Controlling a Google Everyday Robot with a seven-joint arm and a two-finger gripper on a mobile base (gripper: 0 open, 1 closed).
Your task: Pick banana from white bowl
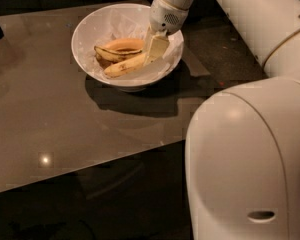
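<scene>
Banana [122, 67] lies in white bowl [90, 34], toward its near side; darker curved banana [115, 52] just behind it; gripper [155, 48] covers its right end, jaws' state cannot be told; long axis near-left to far-right; bowl on bench [50, 114].

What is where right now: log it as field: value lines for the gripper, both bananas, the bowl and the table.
gripper: lowered into the white bowl, at the right end of the banana
banana: pale, nearly straight, lying in the front part of the bowl
other banana: darker, curved, just behind the pale one in the same bowl
white bowl: upright on the table, toward its far side
table: glossy brown top
task state: banana not yet lifted out
</scene>
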